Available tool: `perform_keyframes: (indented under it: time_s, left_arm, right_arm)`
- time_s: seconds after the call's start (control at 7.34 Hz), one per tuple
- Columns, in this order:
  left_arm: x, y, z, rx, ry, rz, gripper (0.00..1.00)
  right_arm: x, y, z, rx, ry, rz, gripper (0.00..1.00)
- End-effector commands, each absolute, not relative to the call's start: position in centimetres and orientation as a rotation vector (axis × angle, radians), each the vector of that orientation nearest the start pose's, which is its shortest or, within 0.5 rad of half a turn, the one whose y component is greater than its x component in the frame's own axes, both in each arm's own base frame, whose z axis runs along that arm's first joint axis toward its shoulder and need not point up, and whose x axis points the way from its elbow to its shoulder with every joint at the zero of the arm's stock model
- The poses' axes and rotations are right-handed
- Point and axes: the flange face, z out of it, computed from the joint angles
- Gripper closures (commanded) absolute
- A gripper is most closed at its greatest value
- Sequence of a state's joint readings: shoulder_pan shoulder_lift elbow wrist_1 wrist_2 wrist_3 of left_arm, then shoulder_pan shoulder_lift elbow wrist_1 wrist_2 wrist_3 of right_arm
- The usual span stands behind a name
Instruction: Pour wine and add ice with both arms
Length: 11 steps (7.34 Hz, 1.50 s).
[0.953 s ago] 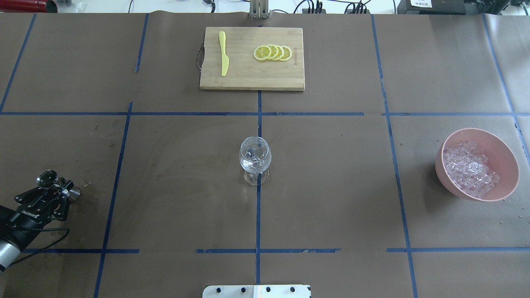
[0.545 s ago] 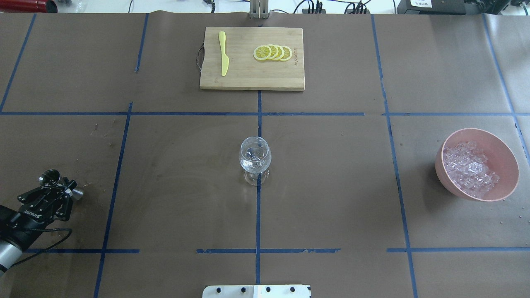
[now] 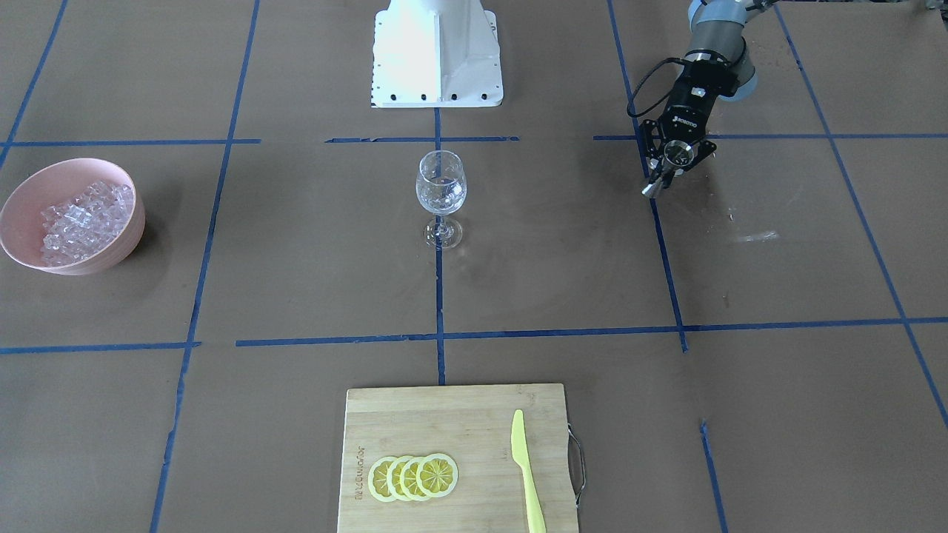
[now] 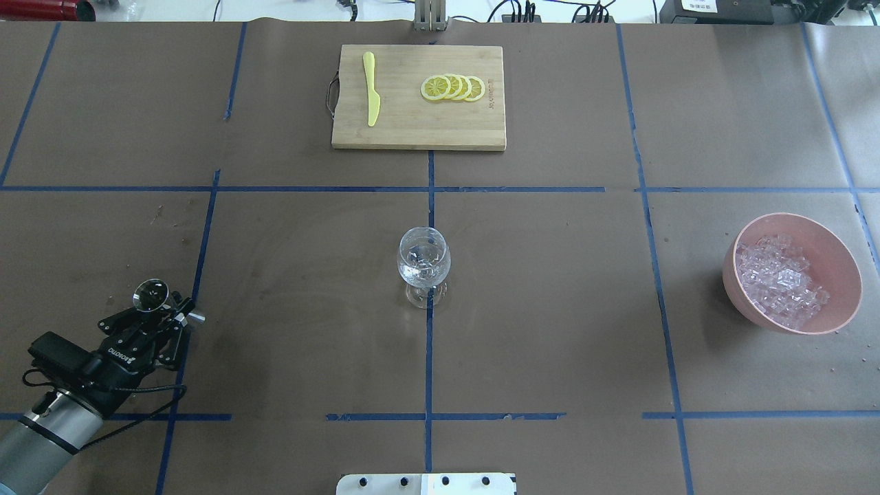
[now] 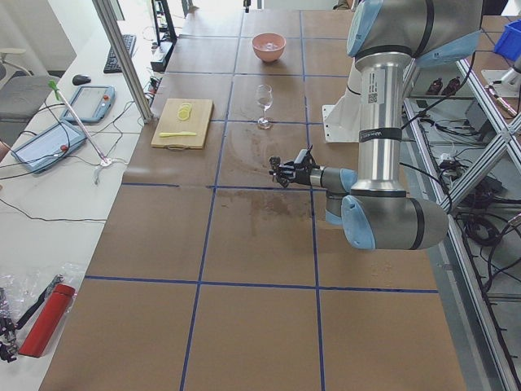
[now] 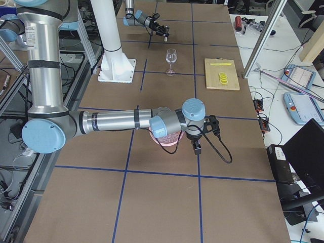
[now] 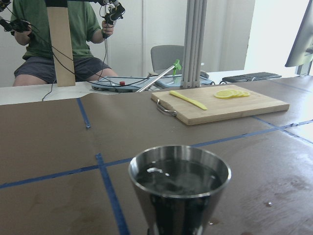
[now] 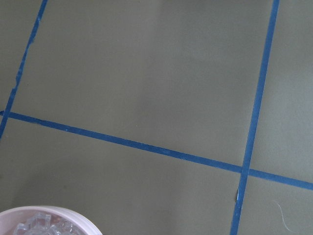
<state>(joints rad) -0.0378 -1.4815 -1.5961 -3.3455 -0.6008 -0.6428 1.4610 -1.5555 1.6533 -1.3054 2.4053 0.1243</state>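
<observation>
Ice (image 4: pixel 780 278): heaped in pink bowl (image 4: pixel 842 271), right side of desk (image 4: pixel 550 309).
Wine glass (image 4: pixel 424 265): upright at desk centre, well apart from both arms.
Left gripper (image 4: pixel 173 309): jaws clamped on steel jigger (image 4: pixel 151 294), liquid inside, near-left of desk.
Right arm (image 6: pixel 116 120): wrist above bowl; jaws open or closed, cannot tell.

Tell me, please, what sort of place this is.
Probably a robotics lab: robot arms stand at a table gridded with blue tape, control tablets lie on the side bench, and a person holds handheld controllers.
</observation>
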Motion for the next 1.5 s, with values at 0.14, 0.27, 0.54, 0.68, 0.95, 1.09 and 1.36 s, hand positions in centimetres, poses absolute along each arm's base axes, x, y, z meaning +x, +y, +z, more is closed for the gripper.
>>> perform_keyframes:
  time_s: [0.14,0.27,0.54,0.68,0.95,1.09,1.36]
  left_arm:
    - [42.4,-24.5,41.7,1.425,1.004,-0.135,1.00]
    - [43.2,-25.4,37.4,1.445,0.973,-0.128,1.00]
    - [46.7,-26.2,30.3,1.447,0.938,-0.115,1.00]
    - [47.4,-26.3,28.6,1.450,0.943,-0.119,1.00]
    - [47.1,-26.4,28.1,1.453,0.951,-0.130,1.00]
    - [47.2,-26.5,28.1,1.454,0.940,-0.132,1.00]
    - [47.4,-26.4,27.0,1.458,0.858,-0.059,1.00]
  right_arm:
    - [0.0,-51.7,57.6,0.241,-0.860,-0.143,0.00]
    - [0.0,-51.8,57.5,0.244,-0.860,-0.144,0.00]
    - [-0.1,-51.9,57.5,0.242,-0.860,-0.145,0.00]
    - [-0.2,-51.9,57.5,0.241,-0.861,-0.148,0.00]
    - [-0.4,-52.2,57.2,0.245,-0.860,-0.153,0.00]
    - [-0.4,-52.2,57.1,0.248,-0.860,-0.154,0.00]
    - [-0.6,-52.2,56.9,0.251,-0.861,-0.159,0.00]
